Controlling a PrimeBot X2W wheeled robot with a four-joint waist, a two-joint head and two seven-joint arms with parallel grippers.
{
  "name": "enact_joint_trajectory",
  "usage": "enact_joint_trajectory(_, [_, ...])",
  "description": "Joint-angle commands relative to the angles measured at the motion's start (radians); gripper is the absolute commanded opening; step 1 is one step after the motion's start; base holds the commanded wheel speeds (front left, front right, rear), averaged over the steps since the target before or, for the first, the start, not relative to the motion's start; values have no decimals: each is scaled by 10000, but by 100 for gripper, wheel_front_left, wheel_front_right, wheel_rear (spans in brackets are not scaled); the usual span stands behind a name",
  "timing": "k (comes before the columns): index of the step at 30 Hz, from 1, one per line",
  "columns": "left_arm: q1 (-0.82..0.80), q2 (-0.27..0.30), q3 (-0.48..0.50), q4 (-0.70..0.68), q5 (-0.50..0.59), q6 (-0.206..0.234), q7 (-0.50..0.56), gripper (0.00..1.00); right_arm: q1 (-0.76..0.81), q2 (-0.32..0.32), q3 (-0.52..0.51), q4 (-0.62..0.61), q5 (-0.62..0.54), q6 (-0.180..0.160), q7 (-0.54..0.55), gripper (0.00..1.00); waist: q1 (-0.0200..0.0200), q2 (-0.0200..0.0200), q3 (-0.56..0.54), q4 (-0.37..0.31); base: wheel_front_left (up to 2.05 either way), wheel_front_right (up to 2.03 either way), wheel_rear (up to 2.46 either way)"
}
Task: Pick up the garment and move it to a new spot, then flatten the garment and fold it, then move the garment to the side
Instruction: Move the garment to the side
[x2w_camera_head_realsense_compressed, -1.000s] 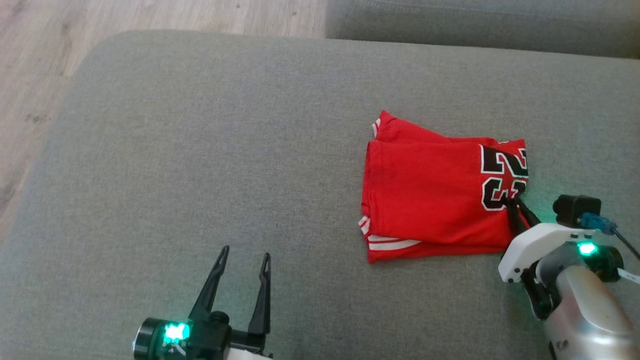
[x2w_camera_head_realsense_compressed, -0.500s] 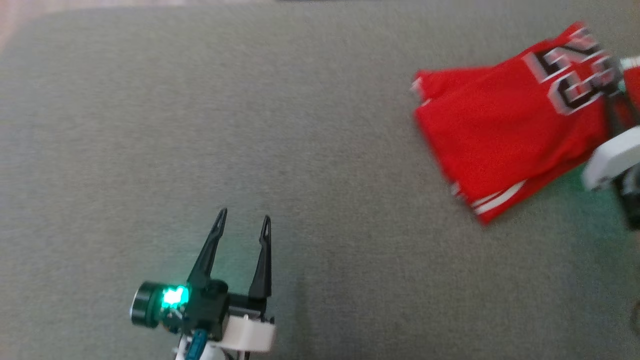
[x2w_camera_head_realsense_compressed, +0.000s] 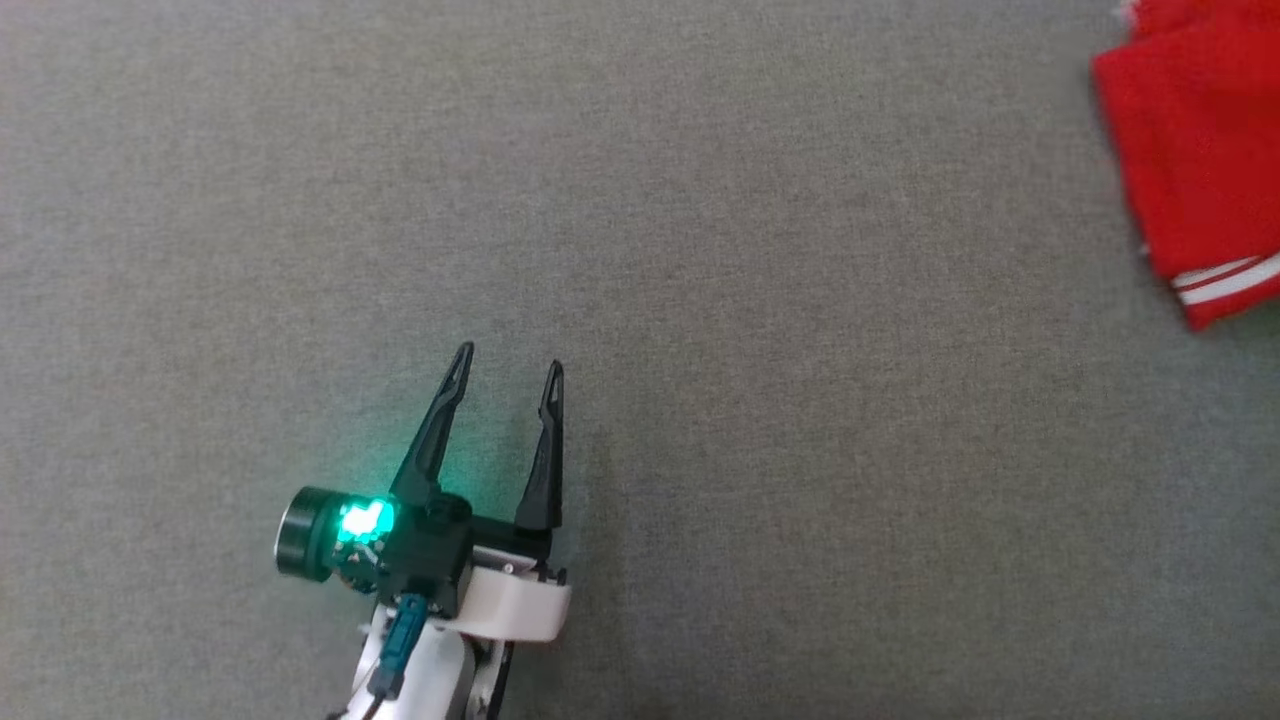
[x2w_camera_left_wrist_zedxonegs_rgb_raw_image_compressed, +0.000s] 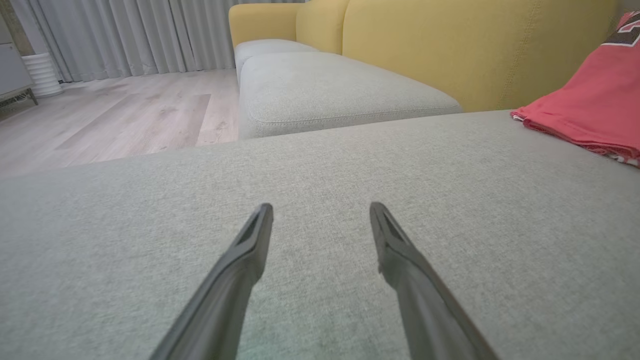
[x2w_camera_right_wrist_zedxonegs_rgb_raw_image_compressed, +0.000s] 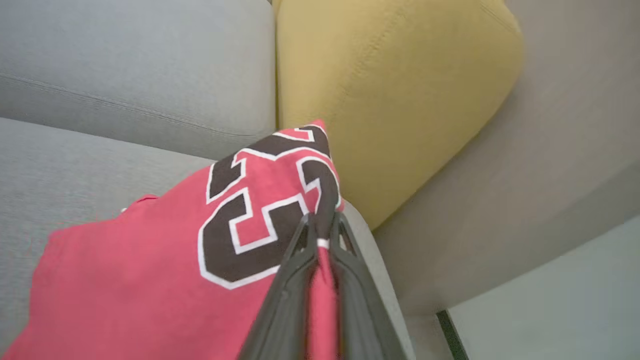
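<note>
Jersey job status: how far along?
Done: the jersey looks folded. In hand: the right gripper is shut on its edge, near the seat corner by the yellow backrest; the left gripper hangs open, idle. Left: probably set it down at the side and release.

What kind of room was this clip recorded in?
Most likely a home living room: a grey fabric sofa seat with yellow upholstered back cushions, pale wood-plank floor and long grey curtains.

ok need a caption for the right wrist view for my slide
The right hand pinches the numbered edge of the red jersey over the grey seat, yellow cushion behind.
</note>
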Motion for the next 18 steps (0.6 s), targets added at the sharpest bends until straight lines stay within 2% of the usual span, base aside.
enact_joint_trajectory(1, [-240, -49, 144, -246, -73, 78, -51, 100, 356, -529, -329, -645, -60, -9, 294, 0, -2, 0, 120, -38, 0, 0, 0])
enact_joint_trajectory(4, [-375, -50, 56, -218, -128, 98, -51, 100, 673, -659, -1000, -1158, -215, -9, 801, 2, -2, 0, 212, -8, 0, 0, 0])
enact_joint_trajectory(5, [-414, -50, 34, -217, -151, 107, -51, 100, 761, -623, -1252, -1312, -299, -9, 936, 85, -2, 0, 235, 8, 0, 0, 0])
enact_joint_trajectory(6, [-450, -50, 22, -233, -189, 109, -51, 100, 833, -562, -1501, -1484, -425, -9, 1018, 100, -2, 0, 254, 26, 0, 0, 0])
enact_joint_trajectory(9, [-484, -50, 45, -221, -226, 90, -51, 100, 1096, -247, -1955, -2030, -952, -9, 1072, 100, -2, 0, 195, 74, 0, 0, 0])
enact_joint_trajectory(13, [-369, -50, 278, -430, -564, 137, -51, 100, 1481, 503, -2069, -2526, -1398, -9, 861, 100, -2, 0, -89, 138, 0, 0, 0])
enact_joint_trajectory(18, [64, -50, 345, -260, -687, -56, -51, 100, 2151, 1762, -1780, -2516, -1604, -9, 353, 100, -2, 0, -787, 312, 0, 0, 0])
